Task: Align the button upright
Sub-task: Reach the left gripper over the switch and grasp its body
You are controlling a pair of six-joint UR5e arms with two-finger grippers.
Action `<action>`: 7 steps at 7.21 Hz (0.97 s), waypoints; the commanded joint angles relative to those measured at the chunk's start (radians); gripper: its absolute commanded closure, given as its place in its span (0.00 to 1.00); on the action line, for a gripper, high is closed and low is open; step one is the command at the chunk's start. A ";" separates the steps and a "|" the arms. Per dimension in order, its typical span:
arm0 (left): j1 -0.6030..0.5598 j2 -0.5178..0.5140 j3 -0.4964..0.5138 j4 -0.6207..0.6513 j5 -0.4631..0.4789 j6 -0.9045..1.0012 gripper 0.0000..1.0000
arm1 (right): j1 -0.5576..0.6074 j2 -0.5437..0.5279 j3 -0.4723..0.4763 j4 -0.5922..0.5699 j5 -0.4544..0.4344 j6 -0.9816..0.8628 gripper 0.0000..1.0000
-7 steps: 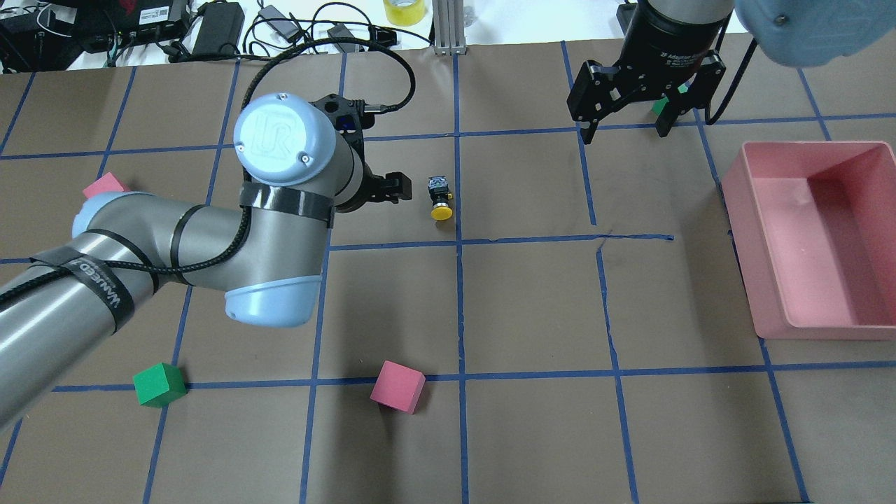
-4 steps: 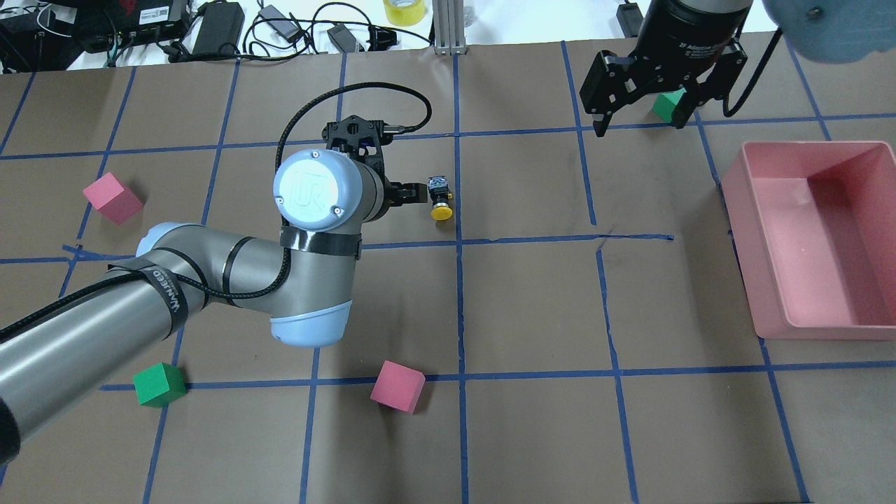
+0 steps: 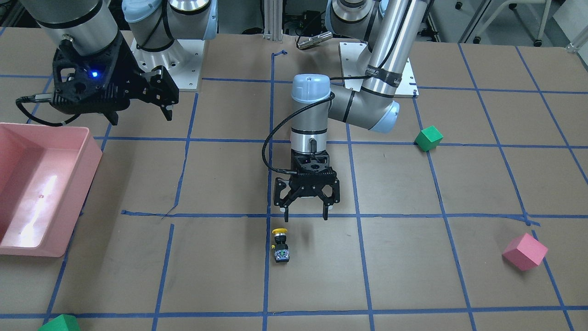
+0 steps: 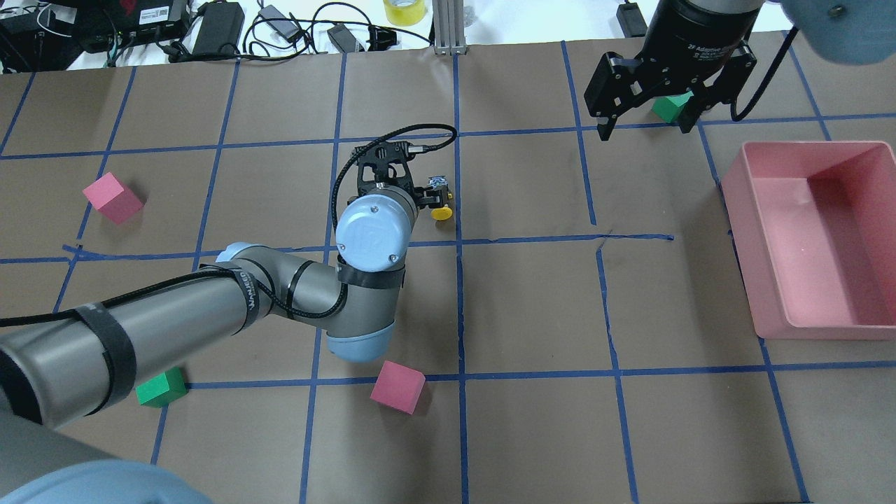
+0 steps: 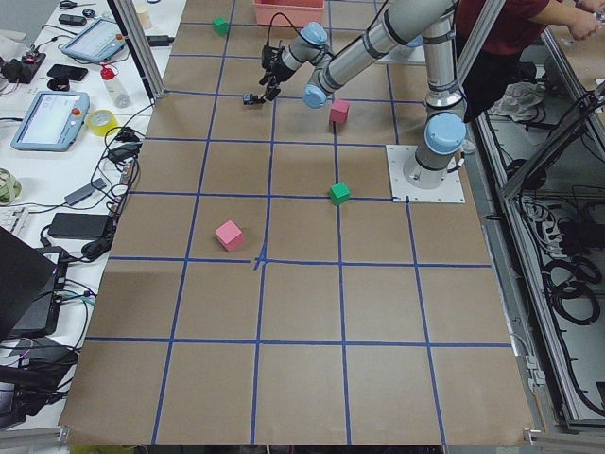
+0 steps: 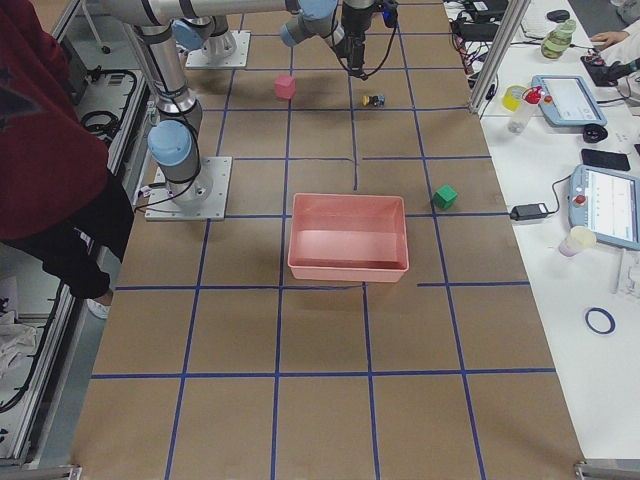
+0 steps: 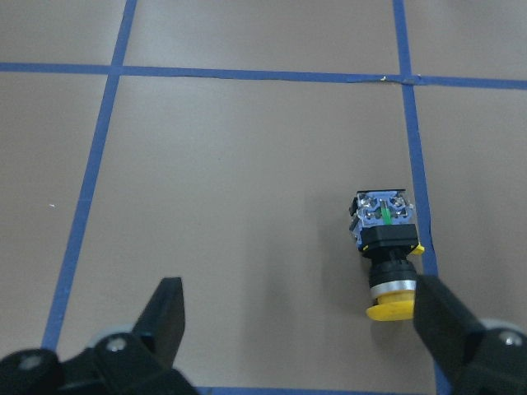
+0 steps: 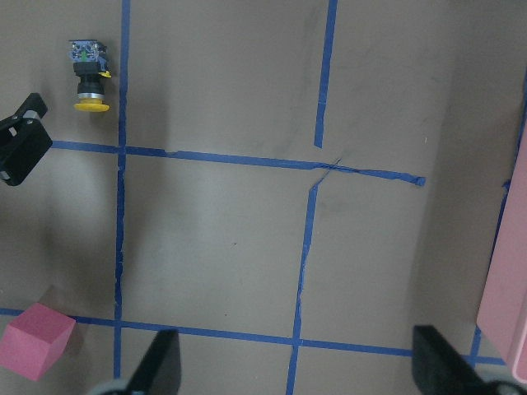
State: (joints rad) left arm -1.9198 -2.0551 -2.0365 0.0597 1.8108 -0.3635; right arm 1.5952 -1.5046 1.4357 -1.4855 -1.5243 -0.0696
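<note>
Approach in hand: our black two-finger left gripper hovers spread near the tiny yellow-capped, grey-based push-button lying sideways by blue tape; next we must straddle it. Our right gripper hangs spread, well apart.

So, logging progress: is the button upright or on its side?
On its side. The button lies flat on the table, yellow cap pointing sideways, grey base at the other end.

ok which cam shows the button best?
Left wrist-mounted: the button is close, lying on its side, with yellow cap, black collar and grey base distinct. Front-facing and right wrist show it small; overhead partly hides it; side views give a speck.
</note>
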 commanded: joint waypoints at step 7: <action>-0.088 -0.231 0.087 0.232 0.084 -0.009 0.06 | 0.003 -0.002 0.003 0.004 0.012 0.013 0.00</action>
State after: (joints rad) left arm -2.0055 -2.2773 -1.9540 0.2815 1.8972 -0.3780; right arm 1.5967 -1.5063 1.4383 -1.4824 -1.5124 -0.0572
